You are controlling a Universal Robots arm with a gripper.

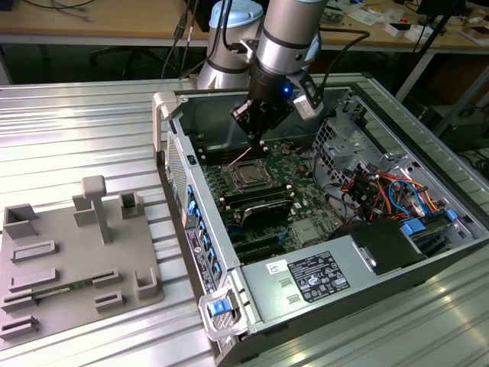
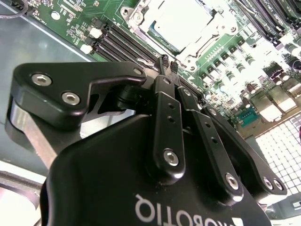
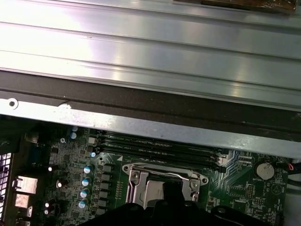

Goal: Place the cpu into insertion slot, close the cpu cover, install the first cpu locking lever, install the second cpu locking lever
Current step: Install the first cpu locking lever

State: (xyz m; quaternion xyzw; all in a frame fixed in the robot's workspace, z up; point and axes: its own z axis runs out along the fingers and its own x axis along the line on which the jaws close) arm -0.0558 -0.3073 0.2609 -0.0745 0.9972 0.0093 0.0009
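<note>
The black two-fingered pincer (image 2: 168,63) hangs above the green circuit board (image 1: 306,200) inside the open grey computer case (image 1: 428,252), which lies on the ribbed aluminium bench (image 1: 76,122). In the second wrist view its fingertips are pressed together and pinch nothing. Just beyond the fingertips lies the small flat square cpu (image 2: 181,23) with a silvery-grey metal top, seated in the metal-rimmed square insertion slot (image 1: 248,177). The thin silvery metal cpu cover (image 2: 207,40) lies flat around the chip. A grey plastic fixture tray (image 1: 69,260) rests on the bench at the exterior view's left.
</note>
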